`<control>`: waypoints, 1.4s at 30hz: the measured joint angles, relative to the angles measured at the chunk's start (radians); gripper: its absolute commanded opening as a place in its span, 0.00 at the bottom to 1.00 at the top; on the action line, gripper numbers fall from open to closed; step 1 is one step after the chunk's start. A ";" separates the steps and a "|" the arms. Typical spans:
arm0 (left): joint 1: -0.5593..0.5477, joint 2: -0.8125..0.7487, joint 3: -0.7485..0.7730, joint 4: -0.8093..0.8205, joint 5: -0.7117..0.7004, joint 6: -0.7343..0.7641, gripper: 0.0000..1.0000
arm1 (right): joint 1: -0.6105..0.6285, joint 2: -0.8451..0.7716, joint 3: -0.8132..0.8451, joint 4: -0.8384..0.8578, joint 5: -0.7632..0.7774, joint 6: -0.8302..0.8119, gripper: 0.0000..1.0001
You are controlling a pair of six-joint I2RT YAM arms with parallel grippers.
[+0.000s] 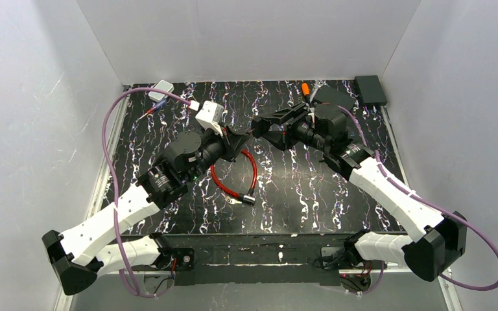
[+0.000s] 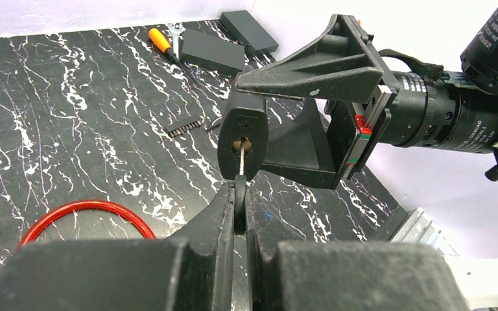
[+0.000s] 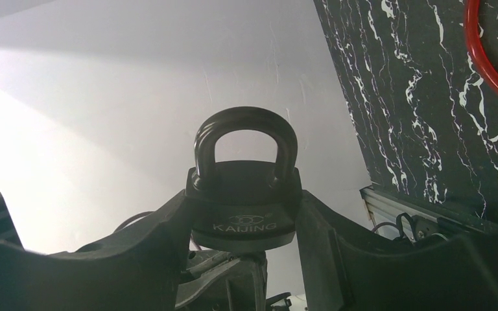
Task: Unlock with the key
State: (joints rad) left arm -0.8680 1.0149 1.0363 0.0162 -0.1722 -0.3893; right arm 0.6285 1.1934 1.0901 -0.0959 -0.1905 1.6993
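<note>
Black padlock (image 3: 243, 194) and silver key (image 2: 240, 159) meet in mid-air above the middle of the desk (image 2: 71, 116), a little toward its far edge. The right gripper (image 3: 244, 223) is clamped on the padlock, one finger pressed against each side of the body, with the KAIJING lettering facing its wrist camera. The shackle arches up clear of the fingers, and both of its legs run down into the body.

Over to the left gripper (image 2: 240, 201): its fingers are pinched together on the key's dark head, and the thin blade sticks straight out ahead of them. From the left wrist view, the padlock's keyhole face is turned squarely toward that gripper, just beyond its fingertips. The blade's tip reaches the keyhole and looks to be inside it; how deep it goes cannot be told.

Below them, a red cable loop (image 2: 87, 205) lies flat on the desk, on the near side of the two grippers. An orange-handled screwdriver (image 2: 161, 42) and a black box (image 2: 212, 52) sit well apart from the action, near the far right corner.
</note>
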 measured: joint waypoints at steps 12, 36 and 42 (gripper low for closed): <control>-0.005 0.036 0.004 0.013 -0.042 -0.095 0.00 | 0.004 0.000 -0.002 -0.020 0.060 -0.002 0.01; -0.072 0.162 0.035 0.042 -0.133 0.046 0.00 | 0.028 0.000 0.021 -0.173 0.264 -0.071 0.01; -0.084 0.165 0.036 0.049 -0.183 -0.045 0.00 | 0.060 -0.013 0.021 -0.177 0.347 -0.053 0.01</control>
State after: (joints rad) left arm -0.9516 1.1801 1.0721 0.0654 -0.3553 -0.4347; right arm 0.6884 1.1805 1.1107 -0.2726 0.1562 1.6466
